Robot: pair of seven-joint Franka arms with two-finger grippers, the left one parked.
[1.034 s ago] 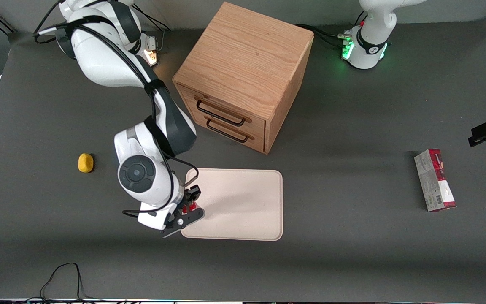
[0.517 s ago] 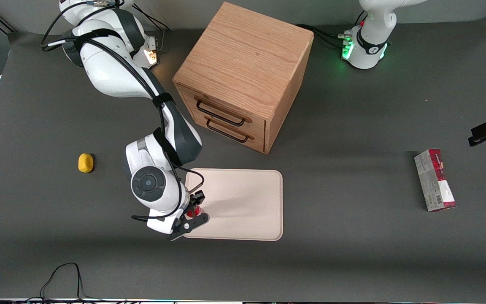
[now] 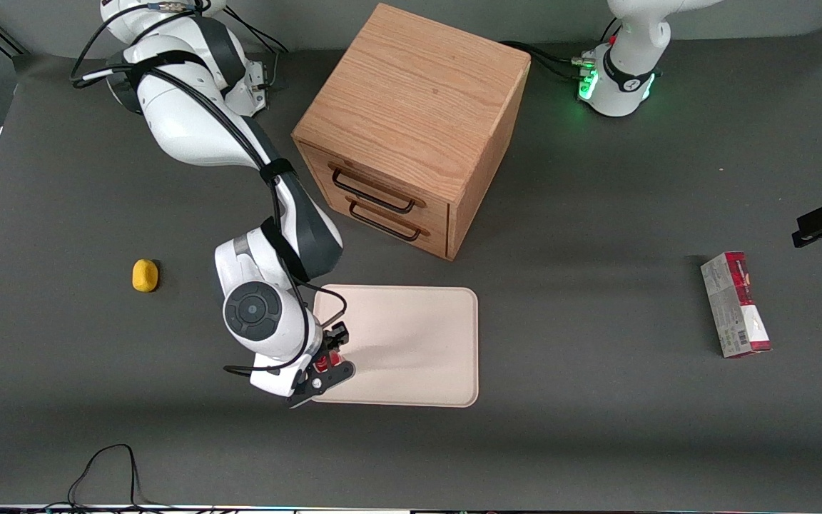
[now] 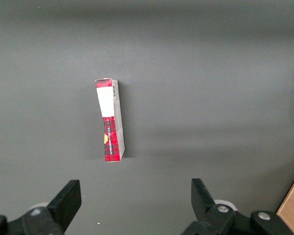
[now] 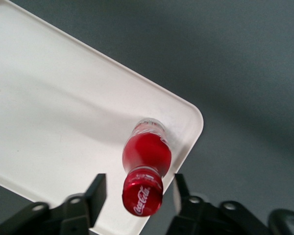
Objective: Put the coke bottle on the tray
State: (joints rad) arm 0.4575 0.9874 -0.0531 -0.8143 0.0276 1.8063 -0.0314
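The small slim red plastic coke bottle point(image 5: 146, 161) with a red cap and white curly writing stands upright on the flat cream-beige tray point(image 5: 59, 112), close to one rounded corner. Its clear base touches the smooth tray floor, just inside the low rim. The tray is a big rectangle with soft round corners – much bigger than the bottle.

The black gripper point(image 5: 136, 192) of the right arm hangs over that corner of the tray, above the bottle. Its two fingers point(image 5: 99, 191) are spread apart, one on each side of the cap, with a gap between each finger and the bottle. In the front view the gripper point(image 3: 327, 360) sits at the tray point(image 3: 411, 350) corner nearest the working arm's end, and only a bit of red bottle point(image 3: 322, 364) peeks out under it.

The table point(image 3: 596, 442) is dark grey and dull – it looks a little rough. A square wooden drawer box point(image 3: 411, 128) with two dark handles stands farther from the front camera than the tray
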